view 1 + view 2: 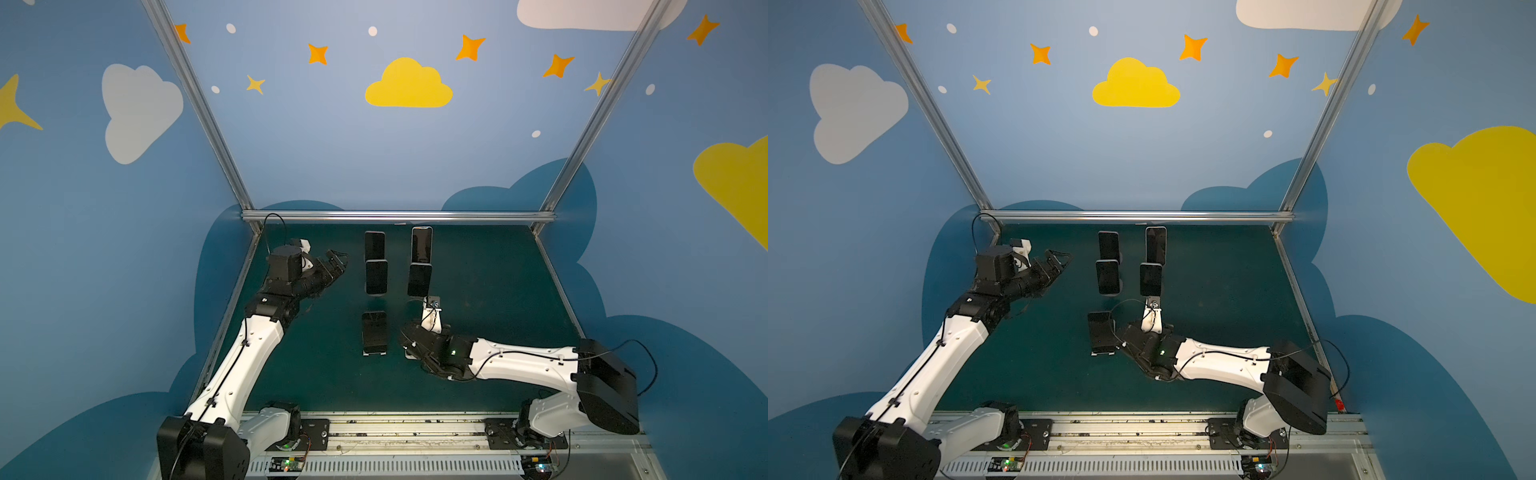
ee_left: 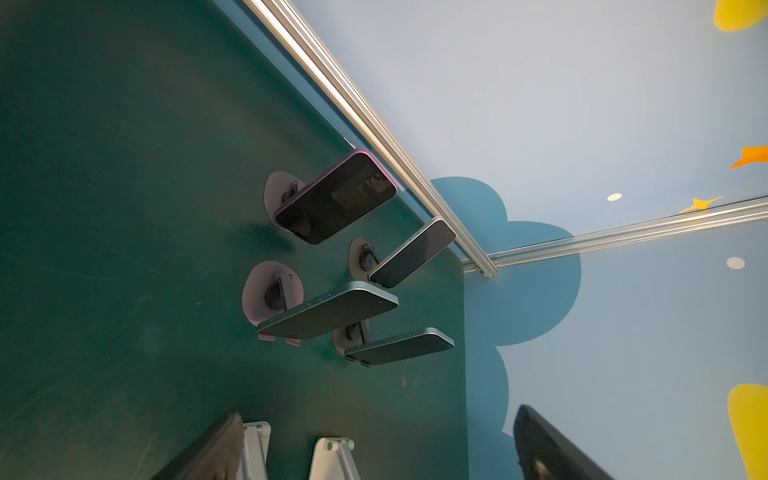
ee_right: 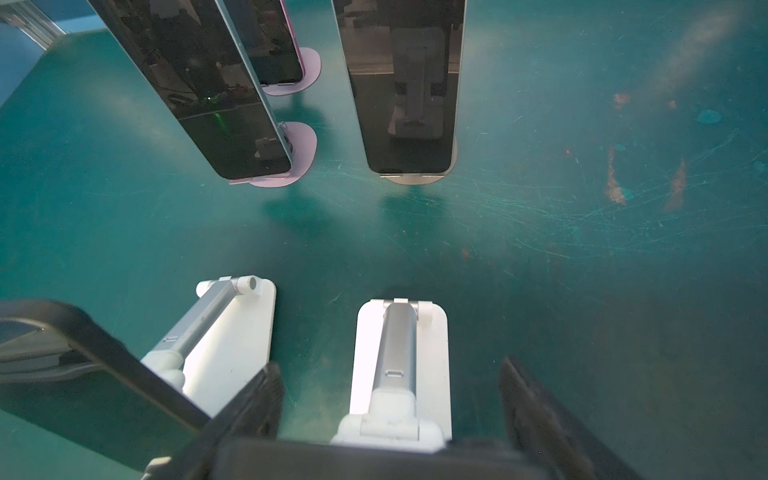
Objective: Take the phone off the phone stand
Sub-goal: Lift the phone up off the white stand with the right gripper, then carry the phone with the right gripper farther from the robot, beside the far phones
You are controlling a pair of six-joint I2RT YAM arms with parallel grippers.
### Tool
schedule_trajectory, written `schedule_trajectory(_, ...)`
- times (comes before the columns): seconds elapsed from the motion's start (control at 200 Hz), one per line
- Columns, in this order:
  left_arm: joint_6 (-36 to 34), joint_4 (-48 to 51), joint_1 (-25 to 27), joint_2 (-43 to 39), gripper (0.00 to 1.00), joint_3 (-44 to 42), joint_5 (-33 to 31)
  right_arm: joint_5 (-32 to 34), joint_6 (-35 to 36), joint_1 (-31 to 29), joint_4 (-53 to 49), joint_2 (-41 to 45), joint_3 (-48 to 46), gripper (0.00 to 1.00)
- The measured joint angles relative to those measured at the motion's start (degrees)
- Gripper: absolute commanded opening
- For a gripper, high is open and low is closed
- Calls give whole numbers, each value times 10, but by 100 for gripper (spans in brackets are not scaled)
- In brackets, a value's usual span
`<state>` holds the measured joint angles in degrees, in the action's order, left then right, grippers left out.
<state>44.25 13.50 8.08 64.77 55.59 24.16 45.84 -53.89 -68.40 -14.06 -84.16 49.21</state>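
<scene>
The phone (image 3: 374, 461) shows in the right wrist view as a dark top edge on a white phone stand (image 3: 401, 357), at the front of the right column. My right gripper (image 3: 390, 368) hangs over it, open, with one finger (image 3: 253, 399) on each side of that edge. In both top views the right gripper (image 1: 419, 347) (image 1: 1133, 347) covers this phone; only a white sliver of the stand (image 1: 409, 354) shows. My left gripper (image 1: 336, 259) (image 2: 378, 413) is open and empty, raised to the left of the back phones.
Several other phones stand on stands: a front left one in a black case (image 1: 374, 332) (image 3: 83, 374) close beside my right gripper, two in the middle (image 1: 377, 276) (image 1: 419, 279), two at the back (image 1: 375, 245) (image 1: 422, 243). An aluminium rail (image 1: 395, 216) bounds the green table behind them.
</scene>
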Motion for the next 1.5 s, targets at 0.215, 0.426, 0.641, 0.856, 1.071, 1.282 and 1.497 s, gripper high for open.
schedule_trajectory(0.215,2,0,0,0,100,0,0,-1,10,-1,-2,12,-4,75)
schedule_trajectory(0.426,2,0,0,0,100,0,0,-4,23,-3,-4,22,-4,73)
schedule_trajectory(0.641,2,0,0,3,100,0,1,-5,37,-5,-3,47,-6,71)
schedule_trajectory(0.856,2,0,0,6,100,0,2,-4,54,-7,-9,67,-6,70)
schedule_trajectory(1.071,2,0,2,6,100,0,5,3,90,0,-36,106,-7,70)
schedule_trajectory(1.282,1,0,4,8,100,0,7,2,132,32,-50,160,-25,69)
schedule_trajectory(1.497,1,0,6,15,100,0,9,-12,198,81,-56,193,-30,68)
